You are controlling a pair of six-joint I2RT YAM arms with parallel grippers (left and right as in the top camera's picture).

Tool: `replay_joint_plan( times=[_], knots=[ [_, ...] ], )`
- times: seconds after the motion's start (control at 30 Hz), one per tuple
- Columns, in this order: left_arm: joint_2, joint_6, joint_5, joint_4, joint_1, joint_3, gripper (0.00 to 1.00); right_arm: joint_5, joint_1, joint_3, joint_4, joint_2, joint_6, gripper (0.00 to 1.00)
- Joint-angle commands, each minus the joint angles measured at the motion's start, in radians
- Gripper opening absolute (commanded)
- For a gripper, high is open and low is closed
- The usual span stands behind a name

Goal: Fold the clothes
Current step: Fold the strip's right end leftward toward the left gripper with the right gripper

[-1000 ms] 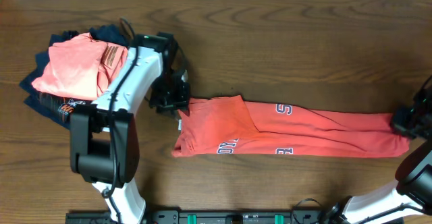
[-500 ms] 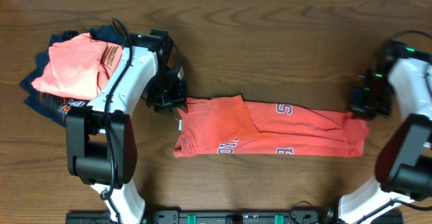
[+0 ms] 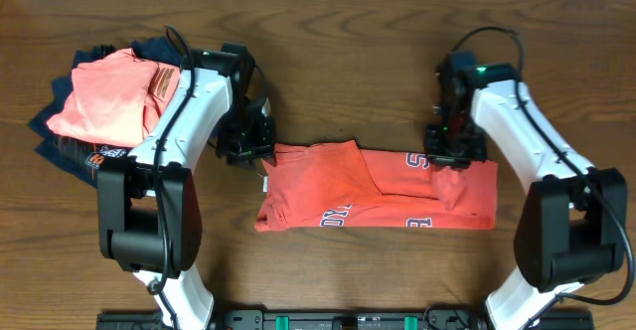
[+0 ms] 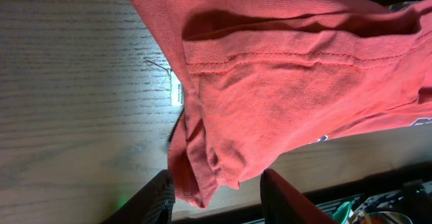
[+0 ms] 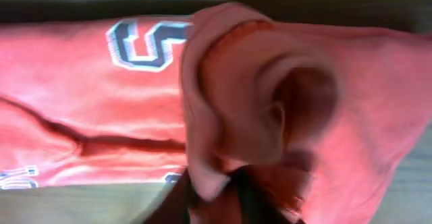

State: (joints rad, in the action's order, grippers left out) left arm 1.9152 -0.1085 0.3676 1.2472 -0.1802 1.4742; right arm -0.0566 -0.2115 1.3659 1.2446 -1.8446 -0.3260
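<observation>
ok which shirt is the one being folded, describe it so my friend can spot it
On the wooden table, look at the middle, away from the left edge. The coral-red T-shirt lies there as a long flat band; unlike the paler salmon-pink shirt and navy garment, it shows white navy-outlined lettering.

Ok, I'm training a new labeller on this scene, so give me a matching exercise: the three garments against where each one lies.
Things:
1. coral-red T-shirt
2. salmon-pink shirt
3. navy garment

Places:
a. far left, underneath
b. far left, folded on top
c. laid out as a long strip in the middle

Pairs: 1-c, 2-b, 3-a
</observation>
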Motion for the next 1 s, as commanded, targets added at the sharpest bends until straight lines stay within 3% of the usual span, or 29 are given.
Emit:
replay_joint_plan(
  times=[0.0, 0.2, 0.57, 0.83, 0.97],
  knots=[
    [-0.019, -0.009, 0.006, 0.0, 0.0, -0.002, 0.43, -0.008, -0.039, 0.006, 0.0, 0.008, -0.018, 0.42],
    [-0.019, -0.009, 0.006, 0.0, 0.0, -0.002, 0.43, -0.003, -0.067, 0.006, 0.012, 0.008, 0.072, 0.41],
    [-0.019, -0.009, 0.006, 0.0, 0.0, -0.002, 0.43, 0.327, -0.055, -0.006, -0.012, 0.007, -0.255, 0.45],
    [-0.019, -0.009, 0.006, 0.0, 0.0, -0.002, 0.43, 0.338, -0.055, -0.101, -0.138, 0.007, -0.291, 0.42],
    [-0.019, -0.009, 0.006, 0.0, 0.0, -0.002, 0.44, 0.18, -0.066, -0.202, -0.232, 0.007, -0.194, 0.41]
  ],
)
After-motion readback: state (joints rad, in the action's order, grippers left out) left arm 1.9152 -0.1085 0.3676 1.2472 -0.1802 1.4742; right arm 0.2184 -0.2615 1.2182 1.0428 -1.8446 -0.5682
